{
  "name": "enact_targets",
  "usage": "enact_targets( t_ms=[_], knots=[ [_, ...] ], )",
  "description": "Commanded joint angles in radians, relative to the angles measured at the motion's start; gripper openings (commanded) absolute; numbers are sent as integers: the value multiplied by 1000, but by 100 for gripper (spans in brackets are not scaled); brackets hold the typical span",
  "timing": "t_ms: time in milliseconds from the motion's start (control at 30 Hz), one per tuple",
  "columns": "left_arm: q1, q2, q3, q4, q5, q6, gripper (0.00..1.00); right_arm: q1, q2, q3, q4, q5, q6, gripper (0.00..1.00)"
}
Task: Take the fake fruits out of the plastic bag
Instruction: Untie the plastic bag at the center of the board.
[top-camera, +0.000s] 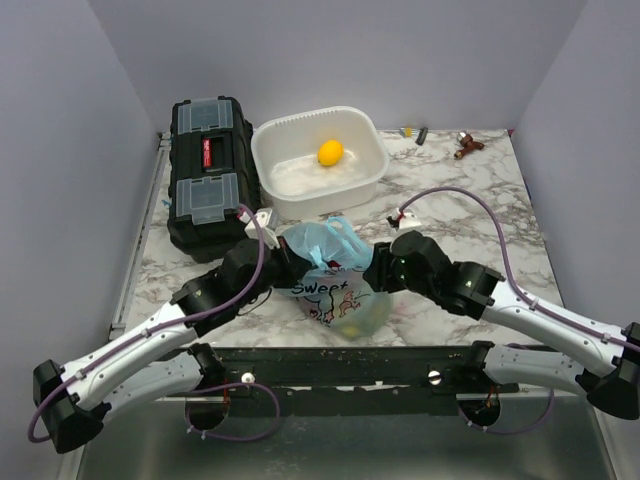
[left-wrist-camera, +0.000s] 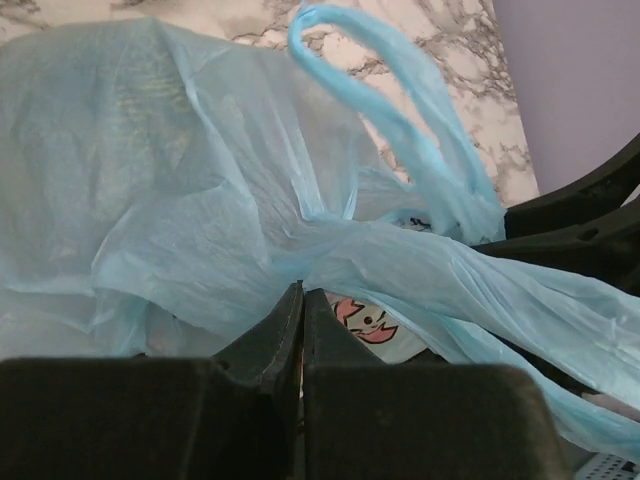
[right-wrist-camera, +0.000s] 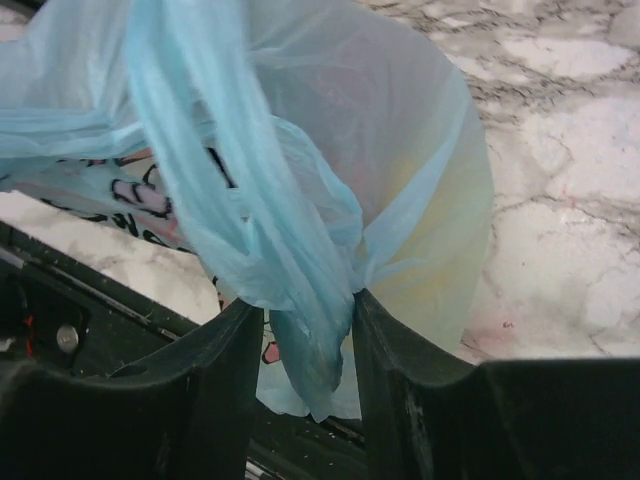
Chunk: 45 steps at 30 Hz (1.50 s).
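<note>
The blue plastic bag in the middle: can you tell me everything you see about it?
The thin translucent light-blue plastic bag is crinkled film with loop handles and a printed cartoon with "Sweet" lettering. It sits bulging near the front edge of the white marbled table, with yellowish-green shapes showing dimly inside. The left pincer is shut on a fold of its film; the right pincer is partly open around a bunched handle strip.

Light: bright, even, from above
Shadows: soft, pretty faint
Focus: plastic bag (left-wrist-camera: 150, 200) kinda soft up close in wrist views
</note>
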Motion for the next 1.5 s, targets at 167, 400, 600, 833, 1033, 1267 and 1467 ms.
enact_targets(
  t_ms=[167, 400, 600, 833, 1033, 1267, 1467],
  knots=[
    [0, -195, -172, 163, 52, -189, 0, 0, -13, 79, 35, -193, -120, 73],
    [0, -182, -123, 80, 130, -121, 0, 1, 108, 202, 39, -29, -145, 87],
    [-1, -164, -80, 50, 183, -42, 0, 1, 262, 277, 31, 161, -93, 81],
    [-1, -159, 5, -105, 182, 80, 0, 0, 233, 204, 85, 232, -9, 12],
    [0, -164, 43, -225, 120, 77, 0, 0, 84, 90, 161, 171, 31, 1],
    [1, -183, 118, -306, 195, 144, 37, 1, -16, -10, 267, 62, -4, 1],
    [1, -220, 176, -307, 316, 194, 85, 1, -17, -4, 265, 68, -3, 1]
  ],
)
